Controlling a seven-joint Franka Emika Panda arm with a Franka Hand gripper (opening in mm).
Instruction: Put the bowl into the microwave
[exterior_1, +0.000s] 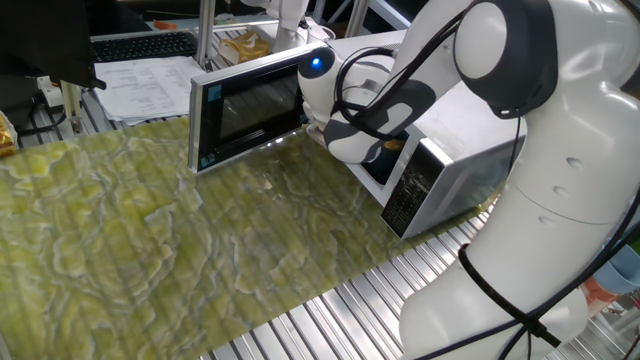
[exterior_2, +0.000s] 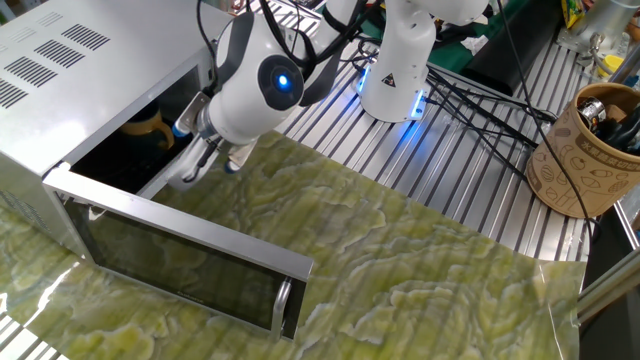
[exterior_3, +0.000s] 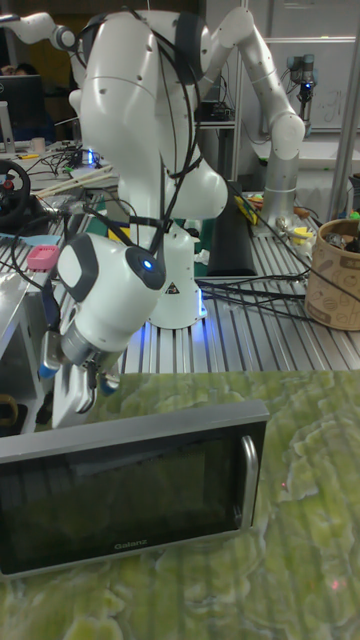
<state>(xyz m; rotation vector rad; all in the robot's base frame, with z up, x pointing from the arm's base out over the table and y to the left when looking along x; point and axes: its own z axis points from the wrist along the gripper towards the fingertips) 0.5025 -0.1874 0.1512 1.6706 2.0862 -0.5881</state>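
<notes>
In one fixed view, the microwave stands at the far right edge of the table, which is covered by a green marbled cloth, its door swung wide open toward the left. The arm's white wrist fills the opening and hides the gripper; only a sliver of the bowl's yellow-tan handle shows inside the cavity behind it. Papers and a keyboard lie beyond the far edge. In the other fixed view, the bowl sits inside the dark cavity, deep toward its back, with its handle facing outward. The gripper hangs at the mouth of the cavity, just above the hinge end of the open door, its fingers a little apart and holding nothing, clear of the bowl. Black cables run across the slatted metal, and a brown patterned cup holding tools stands at the right edge. In the tall fixed view, the open door spans the foreground and blocks the cavity; the gripper points down just behind its top rim, empty, and the bowl's yellow-tan handle shows at the left edge.
</notes>
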